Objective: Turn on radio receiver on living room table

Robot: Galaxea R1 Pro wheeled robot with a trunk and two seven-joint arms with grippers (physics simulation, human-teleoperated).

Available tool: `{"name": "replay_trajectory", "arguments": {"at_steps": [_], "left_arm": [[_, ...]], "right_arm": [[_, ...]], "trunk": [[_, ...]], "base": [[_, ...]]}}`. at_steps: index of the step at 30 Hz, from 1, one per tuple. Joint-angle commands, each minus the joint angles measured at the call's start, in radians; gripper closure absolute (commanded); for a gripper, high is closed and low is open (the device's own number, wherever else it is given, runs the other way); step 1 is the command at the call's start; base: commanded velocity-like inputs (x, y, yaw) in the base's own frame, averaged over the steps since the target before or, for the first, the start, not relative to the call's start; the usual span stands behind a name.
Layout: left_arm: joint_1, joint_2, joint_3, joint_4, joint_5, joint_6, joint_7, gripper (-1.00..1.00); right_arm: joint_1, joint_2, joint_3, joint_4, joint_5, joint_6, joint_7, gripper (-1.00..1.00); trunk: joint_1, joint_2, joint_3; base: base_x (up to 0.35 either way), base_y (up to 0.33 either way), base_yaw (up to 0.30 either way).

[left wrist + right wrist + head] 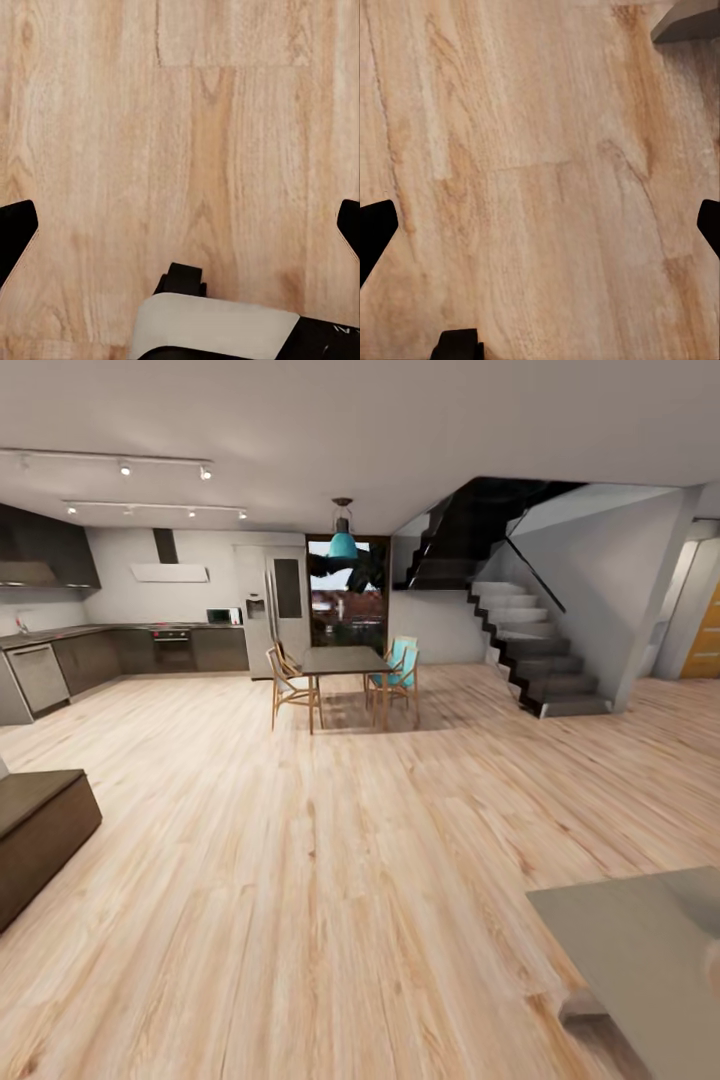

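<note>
The red radio receiver is out of view. A corner of the low table, with a glossy grey-brown top, juts in at the lower right of the head view. A grey edge in the right wrist view may be part of it. My left gripper hangs over bare wood floor, its black fingertips far apart and nothing between them. My right gripper is also open over the floor, with one dark fingertip at each side.
Ahead lie a dining table with wooden chairs, a dark kitchen counter at far left and a staircase at right. A low dark block stands at left. Wide wood floor lies between.
</note>
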Motion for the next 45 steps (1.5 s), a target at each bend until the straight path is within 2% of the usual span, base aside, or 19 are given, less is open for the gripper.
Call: {"name": "replay_trajectory", "arguments": {"at_steps": [1,45], "left_arm": [[0.000,0.000,0.000,0.000,0.000,0.000,0.000,-1.00],[0.000,0.000,0.000,0.000,0.000,0.000,0.000,-1.00]], "right_arm": [[0.000,0.000,0.000,0.000,0.000,0.000,0.000,-1.00],[0.000,0.000,0.000,0.000,0.000,0.000,0.000,-1.00]], "trunk": [[0.000,0.000,0.000],[0.000,0.000,0.000]], "base": [[0.329,0.122,0.000],[0.329,0.110,0.000]]}}
